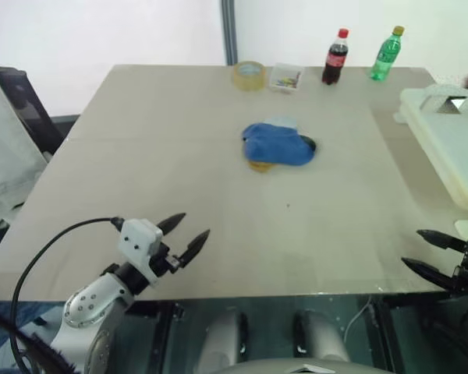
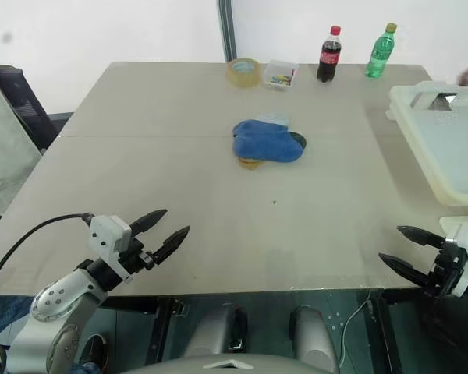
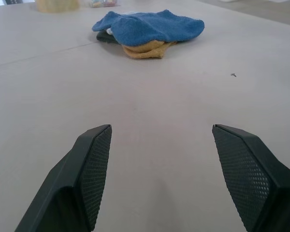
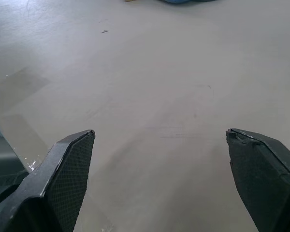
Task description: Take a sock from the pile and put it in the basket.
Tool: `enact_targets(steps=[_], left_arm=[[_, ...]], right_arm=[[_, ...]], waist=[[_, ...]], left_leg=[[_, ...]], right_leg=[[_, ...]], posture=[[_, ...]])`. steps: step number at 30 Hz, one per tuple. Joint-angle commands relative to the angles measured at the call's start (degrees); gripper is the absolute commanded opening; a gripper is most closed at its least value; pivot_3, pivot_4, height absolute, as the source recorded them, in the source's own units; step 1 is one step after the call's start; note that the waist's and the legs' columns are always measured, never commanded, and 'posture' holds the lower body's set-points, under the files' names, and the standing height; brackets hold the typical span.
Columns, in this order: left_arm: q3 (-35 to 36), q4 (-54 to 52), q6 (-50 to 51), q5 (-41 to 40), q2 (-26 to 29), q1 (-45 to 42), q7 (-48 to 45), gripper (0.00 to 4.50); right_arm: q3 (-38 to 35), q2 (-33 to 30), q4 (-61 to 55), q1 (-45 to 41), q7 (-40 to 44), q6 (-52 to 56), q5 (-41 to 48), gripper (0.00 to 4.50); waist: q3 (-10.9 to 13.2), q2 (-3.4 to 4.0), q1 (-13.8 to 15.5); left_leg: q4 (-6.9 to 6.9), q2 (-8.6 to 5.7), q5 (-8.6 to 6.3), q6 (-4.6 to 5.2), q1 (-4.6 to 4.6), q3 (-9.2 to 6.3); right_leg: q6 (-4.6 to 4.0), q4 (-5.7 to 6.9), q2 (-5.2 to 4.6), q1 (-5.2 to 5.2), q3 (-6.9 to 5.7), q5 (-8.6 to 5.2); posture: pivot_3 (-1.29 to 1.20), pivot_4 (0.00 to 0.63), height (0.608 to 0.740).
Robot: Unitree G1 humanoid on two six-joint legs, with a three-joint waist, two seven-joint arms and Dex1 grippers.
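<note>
The pile (image 1: pixel 279 146) of socks lies at the middle of the beige table (image 1: pixel 179 179), a royal blue sock on top, mustard and dark edges peeking out beneath; in the left wrist view the pile (image 3: pixel 147 31) sits far ahead. The cream-white basket (image 1: pixel 448 144) stands at the table's right edge. My left gripper (image 1: pixel 186 235) hovers open over the near left part of the table, empty, well short of the pile. My right gripper (image 1: pixel 421 251) is open and empty at the near right corner, below the basket.
Along the far edge stand a tape roll (image 1: pixel 249 75), a small clear box (image 1: pixel 285 78), a cola bottle (image 1: pixel 335 57) and a green bottle (image 1: pixel 386 54). A chair (image 1: pixel 19 109) with pale cloth is beside the table's left side.
</note>
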Motion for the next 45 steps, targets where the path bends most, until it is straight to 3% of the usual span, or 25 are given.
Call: enact_targets(steps=[1, 6, 17, 26, 36, 41, 45], left_arm=[[1.90, -4.91, -0.95, -2.08, -0.60, 5.93, -0.71, 3.57], [1.62, -4.08, -5.40, -1.46, -0.94, 10.92, -3.49, 3.57], [0.81, 3.51, -13.42, 1.38, 0.50, 9.18, -8.79, 3.57], [0.75, 5.88, -14.66, 1.06, 1.00, 6.74, -10.09, 3.57], [1.65, 5.78, -9.21, -1.66, 3.89, 0.14, -10.16, 3.57], [3.46, 9.11, -6.44, -4.99, 7.95, -4.49, -13.91, 3.57], [6.15, 12.54, -4.00, -10.68, 11.55, -10.69, -18.77, 3.57]], right_arm=[[-2.95, -1.67, 0.35, -0.88, 0.91, 0.54, 1.73, 4.44], [-3.01, -2.70, 1.43, -2.45, 1.60, 1.25, 1.55, 4.44], [-3.81, -1.45, -1.16, -0.36, 0.33, 0.86, 1.21, 4.44], [-4.61, 0.01, -4.37, 2.01, -1.67, 1.41, 1.81, 4.44], [-3.75, 0.83, -5.88, 1.99, -3.24, 1.80, 1.53, 4.44], [-0.40, 1.44, -6.24, -2.46, -6.89, 1.78, -1.13, 4.44], [7.53, 4.72, -8.70, -12.11, -14.50, 4.50, -5.08, 4.44]], waist=[[0.00, -0.01, -0.04], [0.10, -0.17, -0.54], [0.07, -0.11, -0.12], [0.06, -0.11, -0.01], [0.06, -0.11, 0.02], [0.06, -0.10, -0.22], [0.09, -0.16, -0.60]], left_leg=[[0.00, 0.00, 0.00, 0.00, 0.00, 0.00], [-0.06, 0.01, -0.08, 0.10, -0.03, 0.25], [-0.04, 0.01, -0.08, 0.10, -0.09, 0.31], [-0.03, 0.02, -0.10, 0.07, -0.08, 0.32], [-0.03, 0.02, -0.08, 0.10, -0.07, 0.32], [-0.03, 0.03, -0.07, 0.10, -0.06, 0.36], [0.00, 0.09, -0.05, 0.08, -0.02, 0.37]], right_leg=[[0.00, 0.00, 0.00, 0.00, 0.00, 0.00], [-0.01, -0.04, -0.01, -0.15, 0.22, 0.00], [0.00, -0.02, 0.00, -0.24, 0.25, 0.00], [0.05, -0.01, -0.02, -0.30, 0.25, -0.03], [0.00, 0.01, 0.00, -0.29, 0.25, 0.00], [0.00, 0.03, 0.04, -0.29, 0.28, 0.00], [0.00, 0.11, 0.09, -0.33, 0.27, 0.01]], posture=[[0.00, 0.150, 0.740], [0.00, 0.150, 0.740], [0.00, 0.150, 0.740], [0.00, 0.150, 0.740], [0.00, 0.150, 0.740], [0.00, 0.150, 0.740], [0.00, 0.150, 0.740]])
